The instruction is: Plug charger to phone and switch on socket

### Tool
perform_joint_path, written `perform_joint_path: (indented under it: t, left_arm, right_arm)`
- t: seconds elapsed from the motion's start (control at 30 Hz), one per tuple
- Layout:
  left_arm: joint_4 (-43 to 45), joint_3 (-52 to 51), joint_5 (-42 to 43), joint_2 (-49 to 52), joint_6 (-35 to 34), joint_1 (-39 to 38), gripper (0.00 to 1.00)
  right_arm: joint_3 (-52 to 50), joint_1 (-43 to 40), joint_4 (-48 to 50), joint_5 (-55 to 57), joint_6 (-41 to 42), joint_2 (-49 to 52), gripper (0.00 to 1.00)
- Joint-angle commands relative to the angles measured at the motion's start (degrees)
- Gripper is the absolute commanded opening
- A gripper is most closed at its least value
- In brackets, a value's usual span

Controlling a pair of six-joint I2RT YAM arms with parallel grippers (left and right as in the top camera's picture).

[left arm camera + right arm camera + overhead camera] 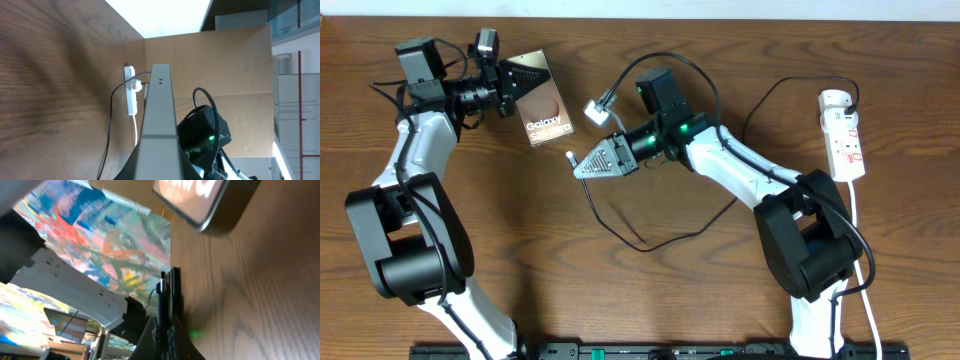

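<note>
Overhead, the left pincer [510, 85] was clamped on one edge of the phone [542, 105], which sat tilted at the upper left of the worktop [700, 300]. The right pincer [578, 160], pressed together, pinched the charger [640, 243] near its tip, just beside the phone's lower corner. The black cable looped across the wood behind it. The socket [845, 135] lay at the far right, well apart from the phone, its white cord [861, 225] trailing down.

From the left wrist, the phone [159, 120] showed edge-on, running up the middle of the view. Beyond it lay the socket [131, 92], with the charger [111, 115] crossing the worktop [50, 100].

From the right wrist, the right pincer [170, 287] had its fingers shut, with the charger [162, 282] a thin dark strand along them. The phone [200, 195] was near, just ahead, above the worktop [250, 290].
</note>
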Motion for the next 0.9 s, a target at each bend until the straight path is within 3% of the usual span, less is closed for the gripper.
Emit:
perform_joint_path:
  t: [0.0,0.4,0.63,0.87]
  left_arm:
    - [0.5,0.5,2.2,-0.2,0.0,0.1,0.07]
    - [1.4,0.5,-5.5,-0.2,-3.5,0.1,0.07]
    - [9.0,0.5,-5.6,-0.2,-7.9,0.1,0.07]
    - [10.0,0.5,-5.3,-0.2,-8.2,0.1,0.08]
  right_arm:
    - [-0.3,-0.1,2.5,-1.8,4.1,0.3,0.01]
    - [-0.3,-0.5,8.8,0.0,10.1,0.3,0.01]
    - [-0.3,-1.3,9.1,0.4,10.4,0.3,0.01]
    - [-0.3,-1.3,13.9,0.4,13.4,0.8,0.01]
